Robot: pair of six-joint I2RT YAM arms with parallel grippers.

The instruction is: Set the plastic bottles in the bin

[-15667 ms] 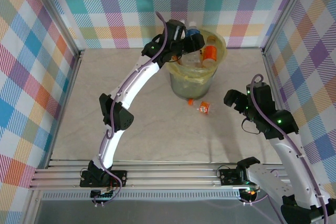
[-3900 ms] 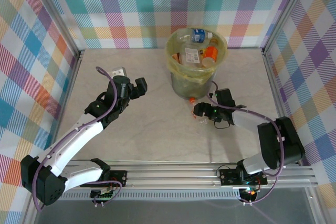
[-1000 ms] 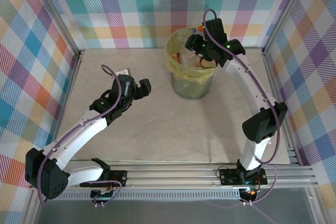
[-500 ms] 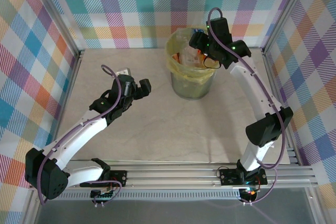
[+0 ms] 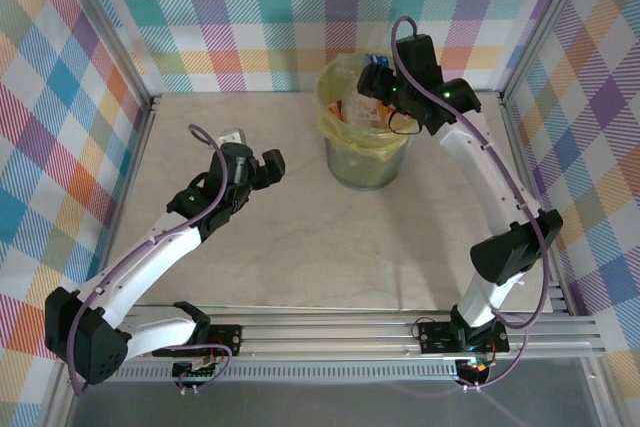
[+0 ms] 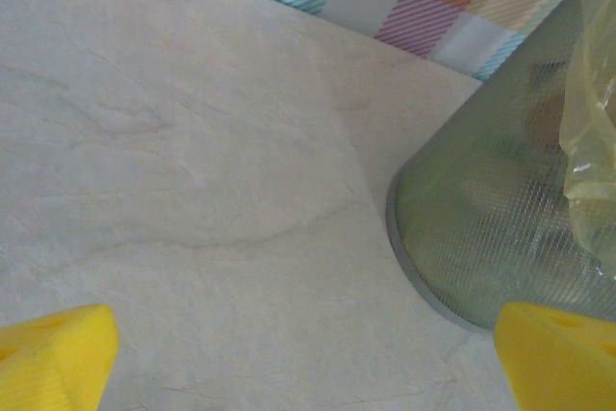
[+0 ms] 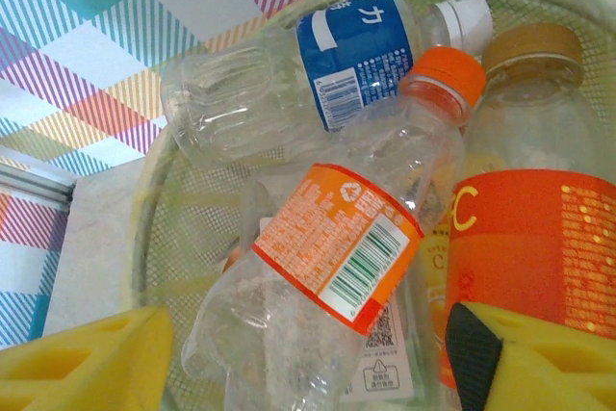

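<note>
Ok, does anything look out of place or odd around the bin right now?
Nothing looks spilled or damaged. The bin is heaped to the brim: a blue-labelled bottle lies on its side by the rim, and an orange-labelled bottle lies tilted on top of the pile, so either might slide off.

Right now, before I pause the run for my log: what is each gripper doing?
Left gripper: open, empty, over the table beside the bin.
Right gripper: open over the bin; orange-labelled bottle below it, not clamped.
</note>
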